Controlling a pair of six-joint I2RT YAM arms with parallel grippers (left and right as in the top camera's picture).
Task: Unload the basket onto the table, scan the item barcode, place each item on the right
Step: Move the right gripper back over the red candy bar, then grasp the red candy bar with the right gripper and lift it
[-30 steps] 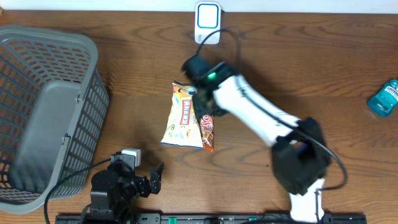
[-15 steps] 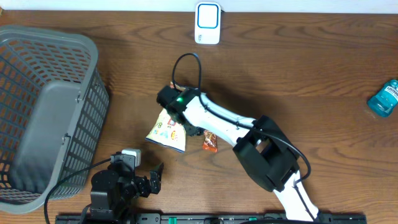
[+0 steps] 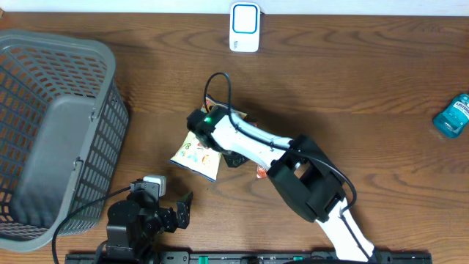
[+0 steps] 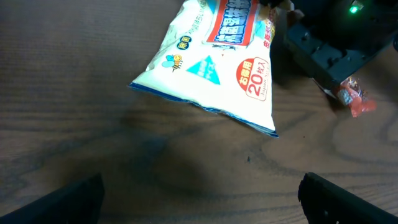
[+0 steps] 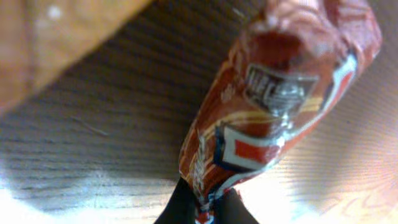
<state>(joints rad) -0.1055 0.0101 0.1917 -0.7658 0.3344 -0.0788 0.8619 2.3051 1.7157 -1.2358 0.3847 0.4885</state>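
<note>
- Right hand (image 5: 200,210) just went from spread to pinching the red snack packet (image 5: 273,106) by its tail, middle of the desk (image 3: 366,73), beside the white pouch (image 3: 195,154).
- Grab looks done, so lifting toward the scanner (image 3: 244,27) at the far edge is next.

Off-task things on your wooden table (image 3: 366,73)
You have a grey mesh basket (image 3: 106,136) on the left side and a teal bottle (image 3: 452,115) at the right edge.

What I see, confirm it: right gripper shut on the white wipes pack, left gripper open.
Wrong item: the right gripper is shut on the red snack packet, not the white wipes pack, as the right wrist view shows. The left gripper is open.
</note>
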